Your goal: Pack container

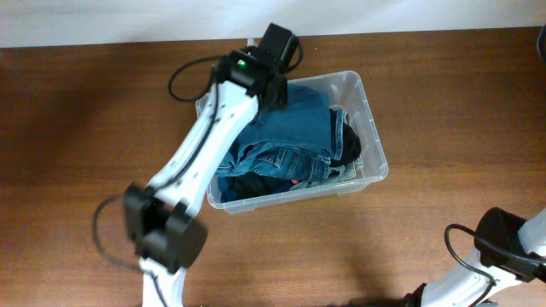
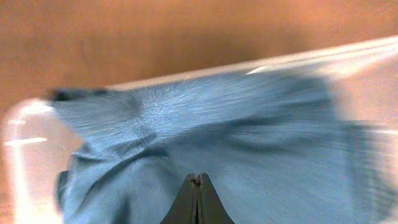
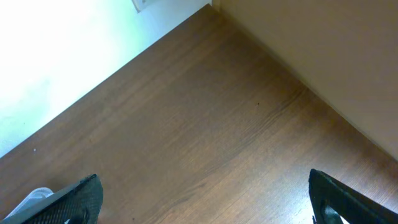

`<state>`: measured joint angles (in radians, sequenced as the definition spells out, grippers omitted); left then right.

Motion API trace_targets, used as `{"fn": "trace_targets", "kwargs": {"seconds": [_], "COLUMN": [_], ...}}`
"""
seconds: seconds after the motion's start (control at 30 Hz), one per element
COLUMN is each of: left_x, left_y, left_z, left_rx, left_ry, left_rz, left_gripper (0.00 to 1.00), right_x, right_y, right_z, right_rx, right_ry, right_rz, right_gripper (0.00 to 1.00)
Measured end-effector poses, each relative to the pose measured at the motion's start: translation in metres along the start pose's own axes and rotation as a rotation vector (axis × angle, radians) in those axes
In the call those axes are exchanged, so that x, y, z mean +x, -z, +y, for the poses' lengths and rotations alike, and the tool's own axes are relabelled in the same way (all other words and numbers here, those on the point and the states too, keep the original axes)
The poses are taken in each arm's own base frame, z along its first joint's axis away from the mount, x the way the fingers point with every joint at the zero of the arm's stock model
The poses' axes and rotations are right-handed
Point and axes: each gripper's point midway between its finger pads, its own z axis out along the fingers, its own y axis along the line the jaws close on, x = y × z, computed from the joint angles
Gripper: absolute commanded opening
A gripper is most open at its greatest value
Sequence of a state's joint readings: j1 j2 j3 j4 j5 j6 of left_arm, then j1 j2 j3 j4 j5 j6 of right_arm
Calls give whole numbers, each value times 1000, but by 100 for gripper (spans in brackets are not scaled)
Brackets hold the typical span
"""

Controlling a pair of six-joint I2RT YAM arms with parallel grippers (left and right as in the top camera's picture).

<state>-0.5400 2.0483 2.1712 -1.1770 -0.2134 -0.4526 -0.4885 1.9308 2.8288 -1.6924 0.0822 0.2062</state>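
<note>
The container (image 1: 376, 159), a clear plastic tub, sits at the middle back of the table, filled with folded blue jeans (image 1: 294, 128) and a dark garment (image 1: 351, 145). My left arm (image 1: 213, 128) reaches over the tub's back left corner. In the left wrist view my left gripper (image 2: 197, 177) is shut, its tips pressed together right over the blue denim (image 2: 249, 124), with the container's rim (image 2: 348, 53) beyond it. My right gripper (image 3: 204, 175) stands wide open above bare wood with nothing between its fingers.
My right arm (image 1: 512, 243) rests at the table's front right corner, far from the tub. The brown wooden table (image 1: 444, 85) spreads out around the container. A pale wall runs along the back edge.
</note>
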Motion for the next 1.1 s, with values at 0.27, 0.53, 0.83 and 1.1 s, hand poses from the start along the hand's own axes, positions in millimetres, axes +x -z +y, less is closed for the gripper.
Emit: {"fn": "trace_targets", "kwargs": {"seconds": [0.27,0.53,0.83,1.1], "left_x": [-23,29,139,167], "left_y": [104,3,-25,-44], "left_z": [9,-15,-48,-69], "left_rx": [91,69,223,217], "left_ry": [42,-12,-79,-142], "left_rz": [-164,102,609,613], "left_gripper": [1,1,0,1], "right_x": [0,0,0,0], "right_y": [0,0,0,0], "right_z": [0,0,0,0], "right_rx": [0,0,0,0], "right_ry": [0,0,0,0], "right_rz": [0,0,0,0], "right_gripper": [98,98,98,98]}}
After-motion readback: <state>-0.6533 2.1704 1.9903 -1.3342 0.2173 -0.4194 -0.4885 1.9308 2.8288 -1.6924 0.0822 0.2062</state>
